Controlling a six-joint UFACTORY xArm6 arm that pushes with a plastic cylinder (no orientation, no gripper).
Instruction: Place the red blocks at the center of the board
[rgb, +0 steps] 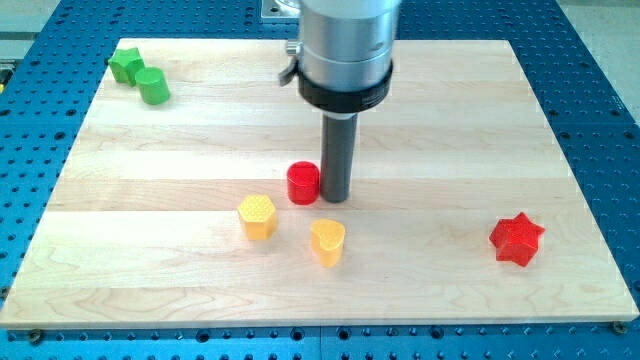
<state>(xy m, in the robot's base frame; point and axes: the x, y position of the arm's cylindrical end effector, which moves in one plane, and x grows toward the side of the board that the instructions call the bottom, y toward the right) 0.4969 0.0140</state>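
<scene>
The arm's upper body is cut off at the view's top, and its wide grey housing (346, 50) hides part of the wooden board (450, 120) behind it. My tip (335, 198) stands near the board's middle, carrying nothing, just to the view's right of the red cylinder (303, 183); whether they touch is hard to tell, though they seem to. The red star (517, 239) lies well apart at the view's lower right. Below the tip sit a yellow hexagonal block (258, 216) and a yellow heart-like block (327, 241).
</scene>
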